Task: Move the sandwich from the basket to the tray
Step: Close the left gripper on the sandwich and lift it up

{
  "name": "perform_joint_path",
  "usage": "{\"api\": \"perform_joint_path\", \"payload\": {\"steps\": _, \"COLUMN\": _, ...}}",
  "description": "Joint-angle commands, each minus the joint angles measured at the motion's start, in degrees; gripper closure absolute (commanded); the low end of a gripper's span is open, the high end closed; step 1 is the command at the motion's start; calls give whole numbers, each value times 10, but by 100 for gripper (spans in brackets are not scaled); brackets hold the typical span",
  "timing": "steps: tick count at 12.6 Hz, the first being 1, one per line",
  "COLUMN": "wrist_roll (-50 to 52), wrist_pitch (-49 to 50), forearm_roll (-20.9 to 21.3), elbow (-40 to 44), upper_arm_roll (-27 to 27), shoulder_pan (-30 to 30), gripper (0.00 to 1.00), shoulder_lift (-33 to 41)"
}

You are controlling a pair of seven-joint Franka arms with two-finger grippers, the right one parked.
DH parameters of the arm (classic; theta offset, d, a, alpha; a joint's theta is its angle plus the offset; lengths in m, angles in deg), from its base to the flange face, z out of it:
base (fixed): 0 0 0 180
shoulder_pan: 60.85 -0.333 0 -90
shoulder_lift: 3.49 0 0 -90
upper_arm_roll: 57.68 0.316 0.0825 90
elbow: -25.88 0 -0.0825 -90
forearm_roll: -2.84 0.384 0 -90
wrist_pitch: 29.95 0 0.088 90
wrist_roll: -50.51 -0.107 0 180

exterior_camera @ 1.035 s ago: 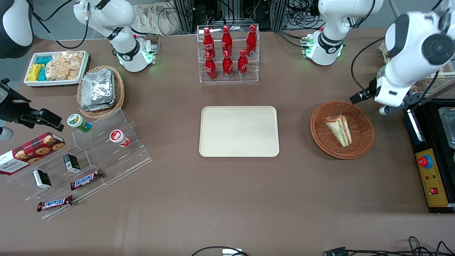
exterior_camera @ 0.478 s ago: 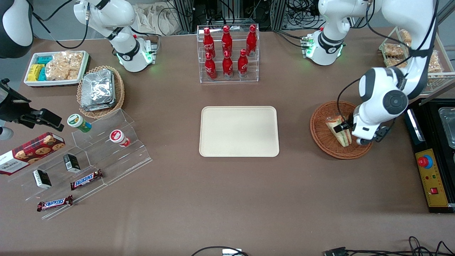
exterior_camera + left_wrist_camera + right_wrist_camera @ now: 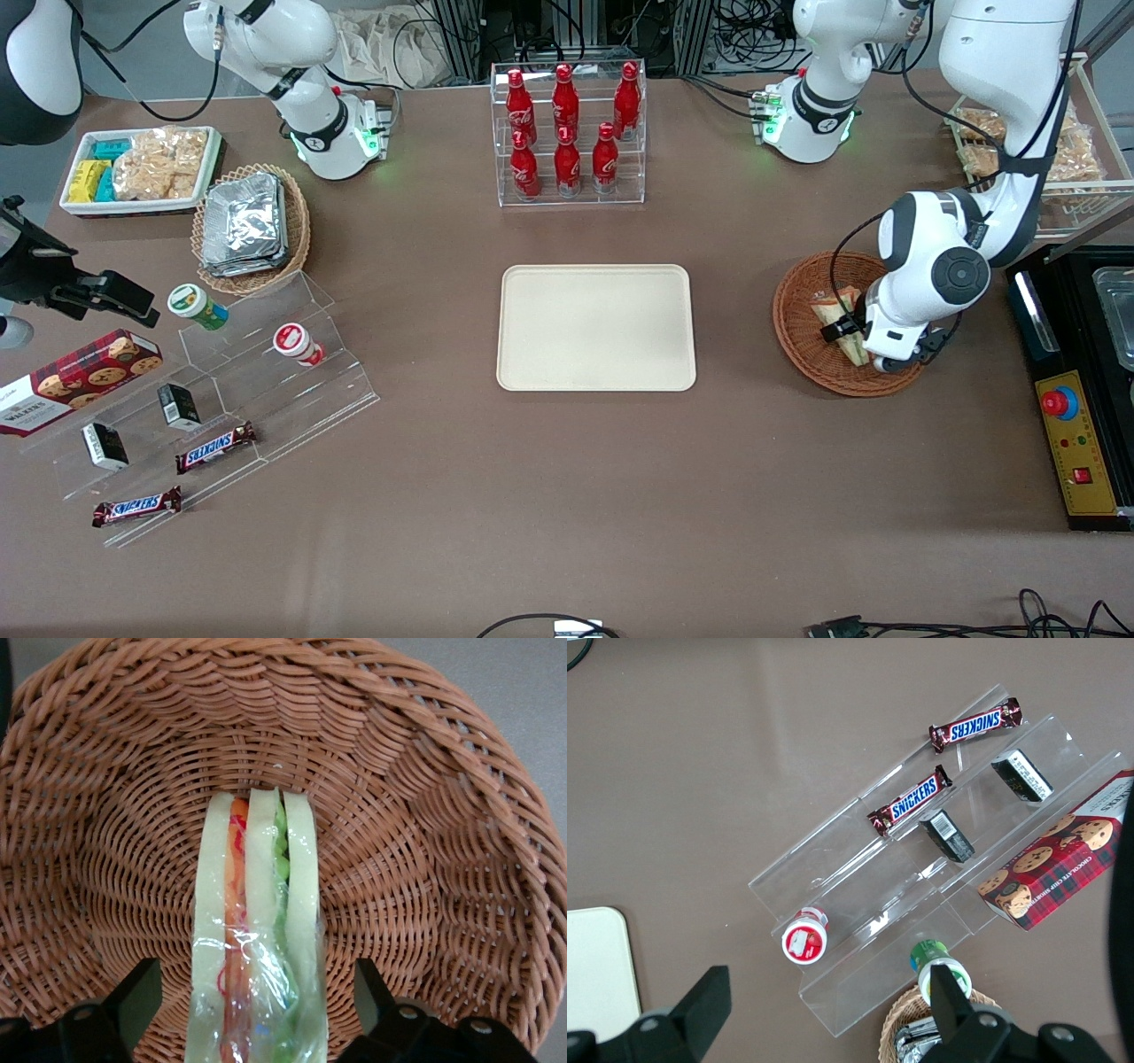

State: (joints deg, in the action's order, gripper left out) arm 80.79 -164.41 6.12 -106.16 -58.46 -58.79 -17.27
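**Entry: working arm lowered over the basket, grasp not yet made**

- **Item:** small triangular sandwich (image 3: pixel 257 930) of white bread with green and orange-red filling, in clear wrap. Lies inside the round brown woven wicker basket (image 3: pixel 797 341), at the right of the front frame; part of it is hidden there under the arm.
- **Pincer** (image 3: pixel 257 1014): fingers (image 3: pixel 133 1001) apart, one on each side of the wedge, not touching the wrap as far as the wrist view shows.
- **Change:** a second ago the arm hung at the right edge of the front frame, off the basket, and the sandwich lay fully in sight. Half a second ago it had come over the basket; now it sits a little lower and closer onto the wedge.
- **Meaning:** approach looks all but finished; closing on the bread appears to be next. Nothing lifted yet.
- **Destination:** flat cream-beige rectangular plastic tray (image 3: pixel 595 327), centre of the brown tabletop (image 3: pixel 567 496), bare, well apart from the basket.
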Motion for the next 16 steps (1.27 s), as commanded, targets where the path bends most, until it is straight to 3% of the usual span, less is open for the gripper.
{"api": "perform_joint_path", "payload": {"steps": 1, "wrist_roll": 14, "wrist_pitch": -9, "forearm_roll": 8, "elbow": -2, "upper_arm_roll": -3, "shoulder_pan": 1, "gripper": 88, "shoulder_lift": 2}}
{"api": "perform_joint_path", "payload": {"steps": 2, "wrist_roll": 14, "wrist_pitch": -9, "forearm_roll": 8, "elbow": -2, "upper_arm_roll": -3, "shoulder_pan": 2, "gripper": 100, "shoulder_lift": 2}}
{"api": "perform_joint_path", "payload": {"steps": 6, "wrist_roll": 16, "wrist_pitch": 16, "forearm_roll": 8, "elbow": 0, "upper_arm_roll": -4, "shoulder_pan": 2, "gripper": 100, "shoulder_lift": 18}}
{"api": "perform_joint_path", "payload": {"steps": 10, "wrist_roll": 5, "wrist_pitch": 152, "forearm_roll": 8, "elbow": 28, "upper_arm_roll": -8, "shoulder_pan": 7, "gripper": 100, "shoulder_lift": 110}}
{"api": "perform_joint_path", "payload": {"steps": 16, "wrist_roll": -61, "wrist_pitch": 521, "forearm_roll": 1, "elbow": 305, "upper_arm_roll": -52, "shoulder_pan": 8, "gripper": 100, "shoulder_lift": 129}}
